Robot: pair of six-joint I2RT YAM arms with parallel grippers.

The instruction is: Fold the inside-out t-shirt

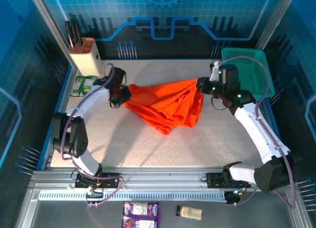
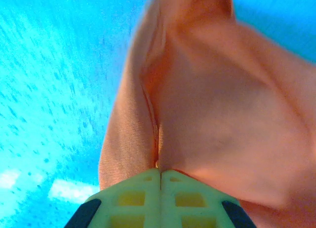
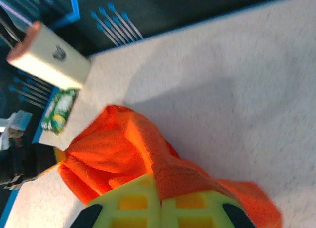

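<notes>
Shirt (image 1: 165,107) strung between two arms, sagging toward the counter (image 1: 148,149).
Top view: pinched at both ends, left jaws and right jaws each clamped on cloth, middle drooping in loose folds. Left wrist: clenched on a gathered edge of shirt (image 2: 222,114). Right wrist: clenched likewise, shirt (image 3: 113,154) bunched beyond. Soft, light, limp; probably best held at hem or shoulder seams and drawn taut.

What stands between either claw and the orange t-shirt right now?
Nothing visible. The left claw and right claw are both shut on the t-shirt, which hangs bunched between them over the table.
</notes>
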